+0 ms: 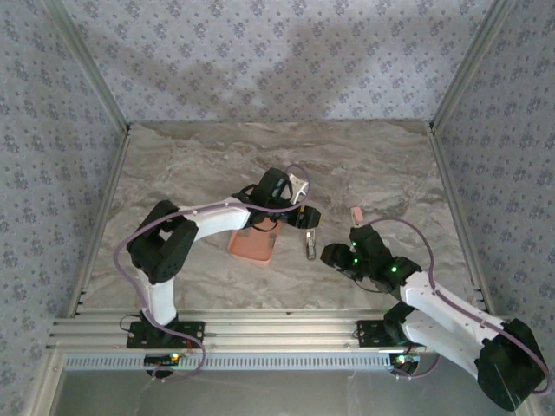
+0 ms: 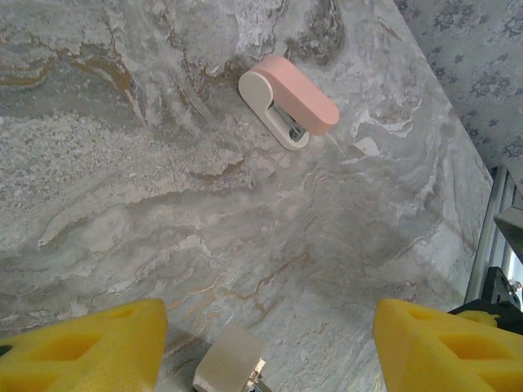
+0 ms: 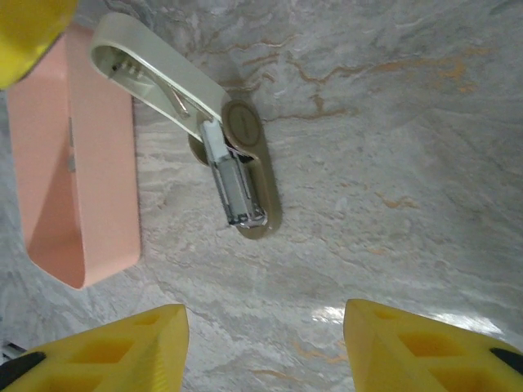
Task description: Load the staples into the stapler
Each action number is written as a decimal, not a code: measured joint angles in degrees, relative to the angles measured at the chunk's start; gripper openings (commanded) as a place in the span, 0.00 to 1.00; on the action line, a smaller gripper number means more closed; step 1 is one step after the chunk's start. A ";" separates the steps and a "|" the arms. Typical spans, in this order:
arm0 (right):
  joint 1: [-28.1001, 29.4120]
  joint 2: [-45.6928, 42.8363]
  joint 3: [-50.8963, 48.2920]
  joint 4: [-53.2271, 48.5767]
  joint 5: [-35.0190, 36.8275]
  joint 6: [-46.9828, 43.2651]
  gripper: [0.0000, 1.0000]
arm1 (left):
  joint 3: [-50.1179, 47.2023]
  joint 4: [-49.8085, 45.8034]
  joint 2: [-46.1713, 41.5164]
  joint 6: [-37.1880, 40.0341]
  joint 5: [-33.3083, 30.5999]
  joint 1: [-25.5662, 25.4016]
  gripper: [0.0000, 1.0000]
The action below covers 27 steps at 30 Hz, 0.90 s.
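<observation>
Gaping apart, left and right yellow jaws hover over veined marble (image 2: 163, 204) near the rounded pink-and-white stapler (image 2: 288, 110).

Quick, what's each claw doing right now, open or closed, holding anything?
Left claw: open, holding nothing.
Right claw: open, holding nothing.

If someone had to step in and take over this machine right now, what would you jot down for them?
Left pincer: open, empty, hovering by the cream stapler's raised lid.
Right pincer: open, empty, just short of that stapler.
Cream stapler: lid swung open, metal channel exposed, lying beside the salmon tray.
Pink stapler: closed, lying apart on the table.
Staples: possibly the thin grey sliver in the tray; too small to be sure.
Done: one stapler opened.
Left: pick up staples, lay them in the channel, close the lid.
</observation>
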 measured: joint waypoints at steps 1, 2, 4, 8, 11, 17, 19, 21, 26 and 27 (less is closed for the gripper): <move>0.20 0.37 -0.17 0.76 -0.11 0.52 0.54 | 0.20 -0.17 0.33 0.04 0.13 0.00 0.68; 0.42 0.94 -0.37 1.88 -0.28 1.09 0.54 | 0.39 -0.28 0.66 0.13 0.17 0.00 0.68; 0.85 2.21 -0.72 3.78 -0.42 1.86 0.53 | 0.94 -0.63 1.27 0.24 0.17 0.00 0.68; 1.60 5.25 -1.20 7.17 -0.92 3.15 0.52 | 1.70 -0.76 2.38 0.26 0.42 0.00 0.66; 2.14 7.85 -1.22 9.53 -1.51 3.80 0.50 | 2.08 -0.81 2.89 0.22 0.96 0.00 0.65; 2.58 12.17 -1.20 13.42 -2.54 4.55 0.44 | 2.51 -0.79 3.13 0.20 2.51 0.00 0.65; 2.58 13.38 -1.20 14.25 -2.75 4.59 0.42 | 2.71 -0.55 3.43 0.17 2.80 -0.04 0.65; 2.58 14.34 -1.20 14.84 -2.97 4.59 0.40 | 2.71 -0.50 3.69 -0.02 2.99 -0.09 0.65; 2.58 15.91 -1.20 15.47 -3.39 4.61 0.35 | 2.91 -0.24 4.68 -0.61 3.67 -0.44 0.62; 2.58 16.15 -1.20 15.52 -3.39 4.61 0.35 | 2.91 -0.15 4.83 -0.70 3.96 -0.44 0.62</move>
